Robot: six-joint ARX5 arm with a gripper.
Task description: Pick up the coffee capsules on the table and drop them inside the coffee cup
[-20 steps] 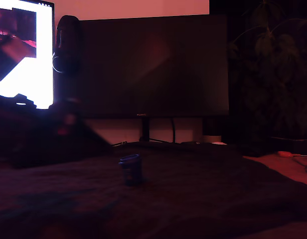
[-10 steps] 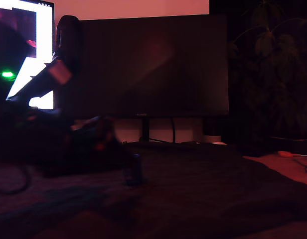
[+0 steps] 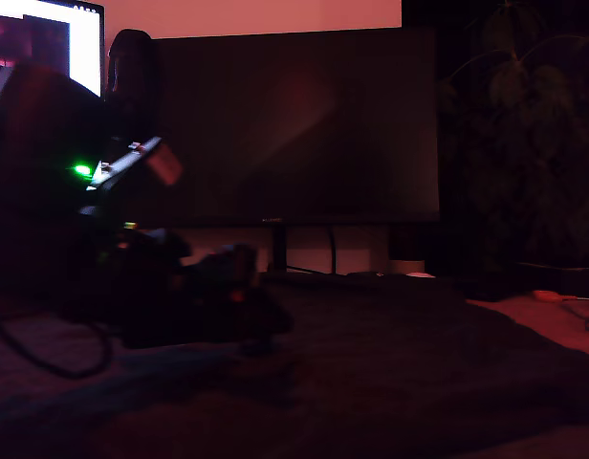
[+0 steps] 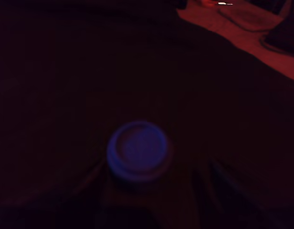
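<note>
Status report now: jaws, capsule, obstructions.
Gripper low over the dark cloth, jaws partly open. Capsule upright, close below the wrist camera, not visibly gripped. No cup seen, nothing seen blocking.

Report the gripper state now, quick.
Gripper: partly open. Blue capsule sits right in front of it.

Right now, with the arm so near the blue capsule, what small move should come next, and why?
Probably ease the end effector slightly forward, then close. In the wrist view the capsule stands upright on the dark cloth, centred just ahead of the camera. The fingers are too dark to make out clearly, so go slowly.
</note>
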